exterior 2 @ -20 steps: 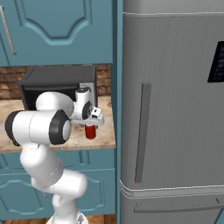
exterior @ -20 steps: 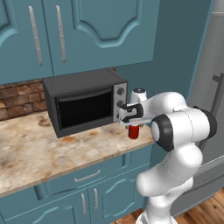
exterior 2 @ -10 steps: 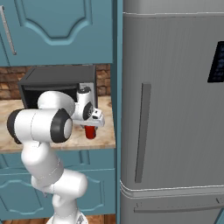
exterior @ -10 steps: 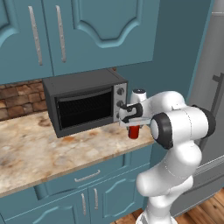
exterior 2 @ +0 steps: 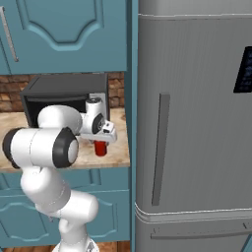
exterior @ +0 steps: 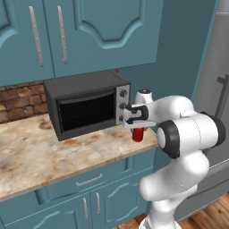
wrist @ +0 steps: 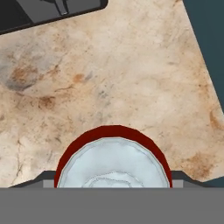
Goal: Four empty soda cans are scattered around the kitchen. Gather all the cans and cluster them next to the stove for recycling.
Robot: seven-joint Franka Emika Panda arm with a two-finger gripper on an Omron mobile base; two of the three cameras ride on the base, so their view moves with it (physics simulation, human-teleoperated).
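Note:
A red soda can (exterior: 138,135) with a silver top hangs upright under my hand, near the right end of the counter. My gripper (exterior: 138,129) is shut on it, one finger on each side. From the right base view the can (exterior 2: 100,149) sits just under the gripper (exterior 2: 100,142), in front of the microwave. Looking down from the hand, the can's top (wrist: 113,162) lies between the fingertips (wrist: 47,180). The stove and the other cans are out of view.
A black microwave (exterior: 87,107) stands on the marble counter (exterior: 44,156) just behind and left of the can. A teal wall panel (exterior: 179,53) ends the counter on the right, with the steel fridge (exterior 2: 197,123) beyond it. Upper cabinets (exterior: 89,31) hang above.
The hand and the red can have barely shifted, a touch to the right in the left base view. The grip is the same.

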